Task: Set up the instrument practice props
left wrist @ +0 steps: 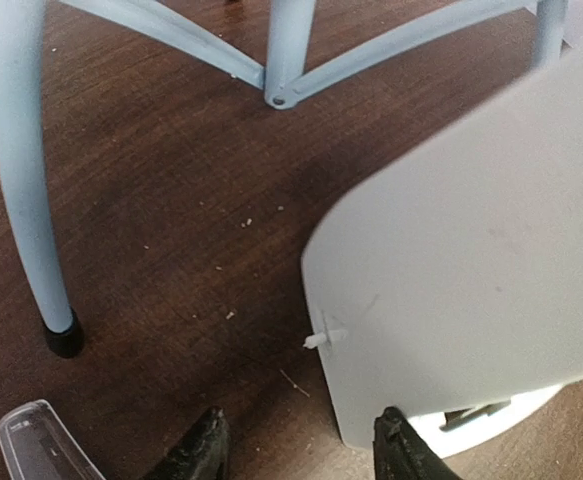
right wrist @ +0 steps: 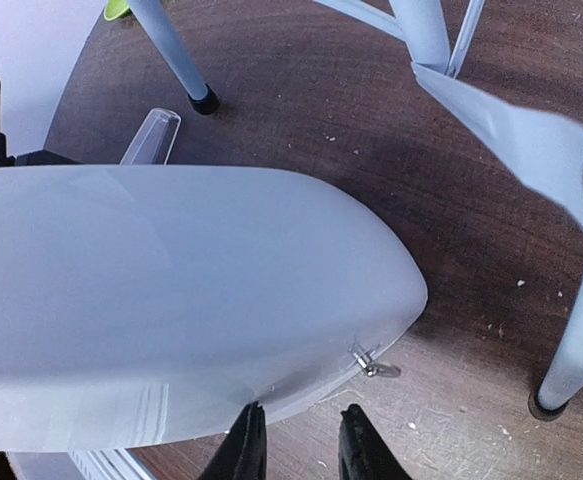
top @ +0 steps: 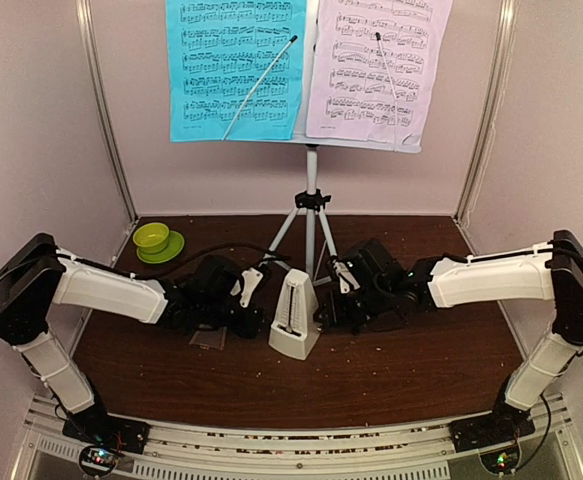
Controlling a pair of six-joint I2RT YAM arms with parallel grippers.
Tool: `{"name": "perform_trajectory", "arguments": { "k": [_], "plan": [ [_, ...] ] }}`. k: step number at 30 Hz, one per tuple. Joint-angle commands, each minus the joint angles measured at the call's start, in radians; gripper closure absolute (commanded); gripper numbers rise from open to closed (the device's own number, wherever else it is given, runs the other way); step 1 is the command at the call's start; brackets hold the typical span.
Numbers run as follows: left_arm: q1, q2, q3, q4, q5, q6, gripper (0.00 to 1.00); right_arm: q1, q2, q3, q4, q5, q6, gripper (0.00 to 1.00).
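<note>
The white music stand (top: 311, 143) on its silver tripod (top: 311, 215) stands at the back, with a cyan page (top: 233, 65) and a lilac page (top: 379, 65) on it. The cream pyramid metronome (top: 294, 318) stands upright in front of the tripod. My left gripper (top: 254, 290) is open just left of it; in the left wrist view its gripper (left wrist: 299, 452) has one fingertip at the metronome's (left wrist: 471, 260) lower edge. My right gripper (top: 333, 285) is narrowly open just right of it; in the right wrist view the gripper (right wrist: 299, 445) sits at the metronome's (right wrist: 171, 290) side, nothing between the jaws.
A clear plastic cover (left wrist: 36, 440) lies flat on the table left of the metronome, and it also shows in the right wrist view (right wrist: 151, 135). Tripod legs (left wrist: 26, 200) stand close behind both grippers. A lime-green bowl (top: 152, 237) on its saucer sits at the back left. Walls enclose the table.
</note>
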Motion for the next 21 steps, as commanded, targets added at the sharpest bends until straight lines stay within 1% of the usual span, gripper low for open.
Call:
{"name": "perform_trajectory", "arguments": {
  "k": [1, 7, 9, 12, 14, 17, 19, 21],
  "plan": [
    [-0.040, -0.046, -0.048, 0.088, 0.035, -0.021, 0.50, -0.004, 0.023, 0.055, 0.018, 0.051, -0.034, 0.73],
    [-0.068, -0.105, -0.097, 0.121, 0.028, -0.049, 0.50, -0.008, 0.013, 0.071, -0.014, 0.076, -0.091, 0.68],
    [-0.068, -0.131, -0.114, 0.123, 0.019, -0.066, 0.50, -0.010, -0.021, 0.049, -0.024, 0.096, -0.110, 0.65],
    [-0.068, -0.191, -0.142, 0.151, 0.018, -0.072, 0.49, -0.010, -0.104, -0.015, -0.011, 0.119, -0.141, 0.58],
    [-0.067, -0.225, -0.161, 0.169, -0.001, -0.075, 0.49, -0.010, -0.156, -0.067, 0.019, 0.117, -0.159, 0.51],
    [-0.056, -0.258, -0.180, 0.163, -0.036, -0.078, 0.49, -0.009, -0.214, -0.142, 0.084, 0.089, -0.174, 0.37],
    [-0.038, -0.267, -0.190, 0.163, -0.033, -0.089, 0.49, -0.007, -0.236, -0.189, 0.156, 0.053, -0.166, 0.27],
    [-0.025, -0.267, -0.193, 0.163, -0.027, -0.096, 0.49, 0.002, -0.242, -0.204, 0.215, 0.035, -0.147, 0.21]
  ]
}}
